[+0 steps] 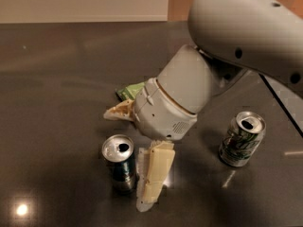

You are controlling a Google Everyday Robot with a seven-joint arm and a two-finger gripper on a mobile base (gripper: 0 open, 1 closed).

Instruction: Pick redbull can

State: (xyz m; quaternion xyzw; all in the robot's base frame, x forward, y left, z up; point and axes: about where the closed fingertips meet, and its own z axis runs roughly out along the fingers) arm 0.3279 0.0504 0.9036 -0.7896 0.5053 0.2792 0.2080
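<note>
**Claw hanging just right of the redbull can, wide open**

Hidden bits first. The claw [148, 198] is pointing down at the counter [57, 79], right beside the redbull can [120, 167] on its right side as the camera is seeing it. Whether it is touching the can is not showing. It is wide apart, one finger beside the can and the other up and left of that one. It is not wrapping around the can.

The wrist [173, 100], fat, rounded and white, is sitting above and right of the redbull can and is covering most of a green packet [129, 91] behind the can. Only a green corner is peeking out, plus the claw's other finger [118, 111] just above the can. The arm [246, 27], a smooth white shell with small dark holes, is running off the top and right edges, up and right of the can.

Materials: the redbull can is standing upright, slim, with a dark blue and silver body and a shiny silver top, tab opening showing. The counter is looking dark, glossy and reflective, with a light spot glaring low and left of the can.

Counts: two cans, the redbull can plus a wider patterned can [242, 138] in white, green and black, standing upright well apart to its right. One packet, one claw, one arm.
</note>
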